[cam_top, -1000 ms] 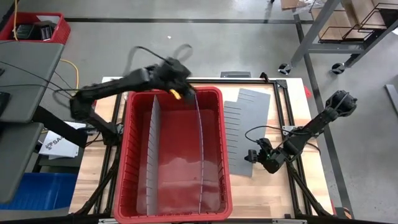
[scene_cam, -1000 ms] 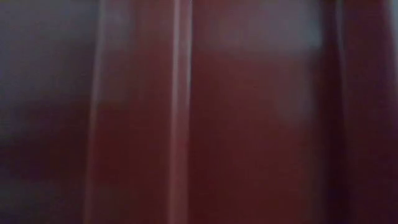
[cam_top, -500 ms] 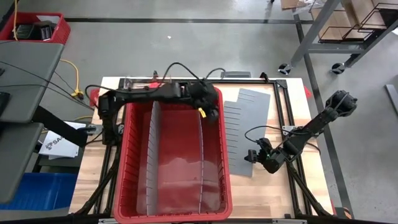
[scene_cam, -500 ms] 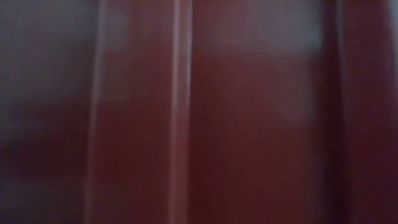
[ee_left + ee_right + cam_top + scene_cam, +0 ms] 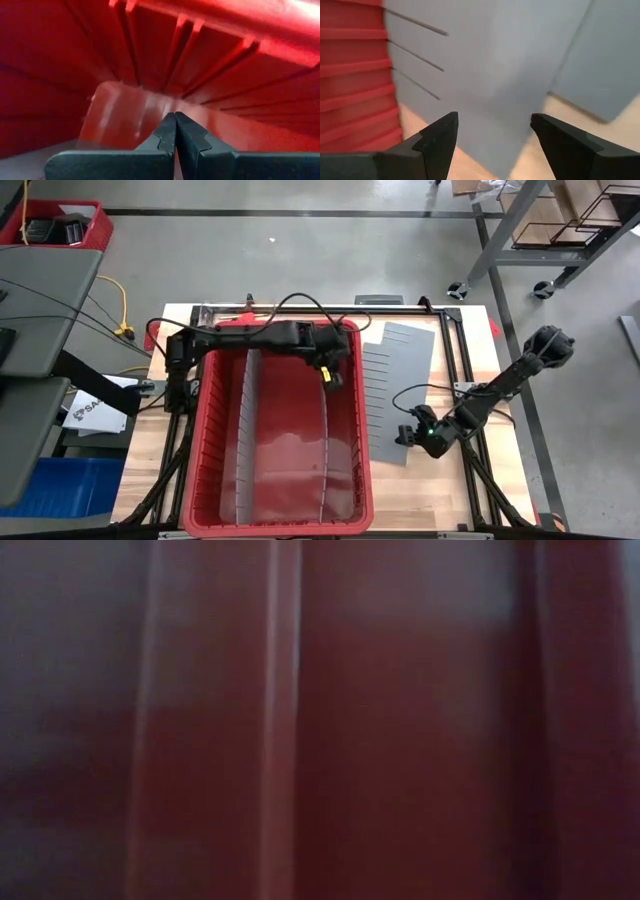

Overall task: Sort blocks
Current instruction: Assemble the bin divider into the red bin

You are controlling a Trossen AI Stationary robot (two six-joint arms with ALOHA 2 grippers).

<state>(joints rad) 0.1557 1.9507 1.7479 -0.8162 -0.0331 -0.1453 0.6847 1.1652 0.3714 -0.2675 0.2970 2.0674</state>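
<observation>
While the left gripper (image 5: 335, 378) sits closed and empty inside the red bin's (image 5: 200, 430) right compartment, near its far wall, no blocks show. Right gripper (image 5: 492, 131) hangs open over grey divider sheets (image 5: 395, 370) beside the bin.

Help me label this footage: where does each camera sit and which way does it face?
High: overhead, straight down; both arms, large red plastic bin.
Low: table height, filled by blurred red.
Left wrist: inside the bin; left tool shut.
Right wrist: over flat grey slotted divider sheets; right tool open.
Shared: high and right wrist show sheets and bin.
</observation>
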